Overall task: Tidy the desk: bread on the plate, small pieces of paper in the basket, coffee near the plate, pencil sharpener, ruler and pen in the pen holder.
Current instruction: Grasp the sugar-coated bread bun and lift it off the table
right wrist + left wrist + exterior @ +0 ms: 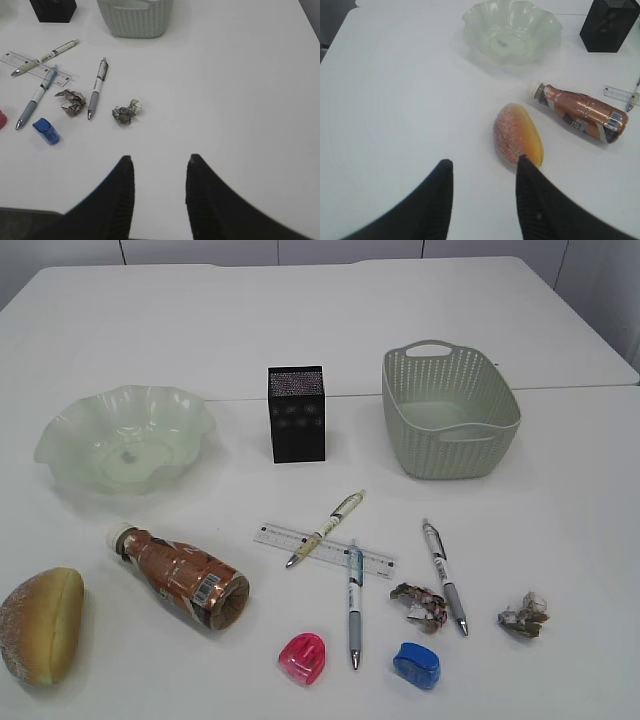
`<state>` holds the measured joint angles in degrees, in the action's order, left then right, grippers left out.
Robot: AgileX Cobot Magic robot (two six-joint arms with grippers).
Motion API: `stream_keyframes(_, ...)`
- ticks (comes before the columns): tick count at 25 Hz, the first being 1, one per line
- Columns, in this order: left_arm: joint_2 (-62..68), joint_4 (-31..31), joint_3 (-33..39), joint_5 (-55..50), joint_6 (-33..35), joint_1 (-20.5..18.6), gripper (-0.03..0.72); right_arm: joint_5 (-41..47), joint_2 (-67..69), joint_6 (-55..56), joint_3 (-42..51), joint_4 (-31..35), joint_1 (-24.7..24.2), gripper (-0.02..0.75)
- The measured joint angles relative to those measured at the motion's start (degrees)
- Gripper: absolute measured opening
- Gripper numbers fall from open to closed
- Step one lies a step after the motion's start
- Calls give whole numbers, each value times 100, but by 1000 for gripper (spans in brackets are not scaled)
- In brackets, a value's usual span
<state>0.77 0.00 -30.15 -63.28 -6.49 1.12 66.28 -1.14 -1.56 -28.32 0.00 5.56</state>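
Observation:
The bread [42, 625] lies at the desk's near left, and the coffee [180, 576] lies on its side beside it. Behind them stands the empty plate [125, 438]. My left gripper [485, 161] is open, its right fingertip just in front of the bread [516, 140]. A ruler [322, 549], three pens [354, 602], a pink pencil sharpener [303, 657], a blue one [416, 664] and two paper balls [419, 604] [524, 616] lie at the near middle. At the back stand the pen holder [296, 413] and the basket [450, 455]. My right gripper [160, 158] is open over bare desk, short of a paper ball [127, 112].
The white desk [560, 500] has a seam running across behind the basket. Two pens lie across the ruler. Neither arm shows in the exterior view.

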Motion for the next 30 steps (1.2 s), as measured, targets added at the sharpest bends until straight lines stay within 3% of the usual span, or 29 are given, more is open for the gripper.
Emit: stream_keyframes(30,0,0,0,0,0,0,307,0,0,0,0,0,0,260)
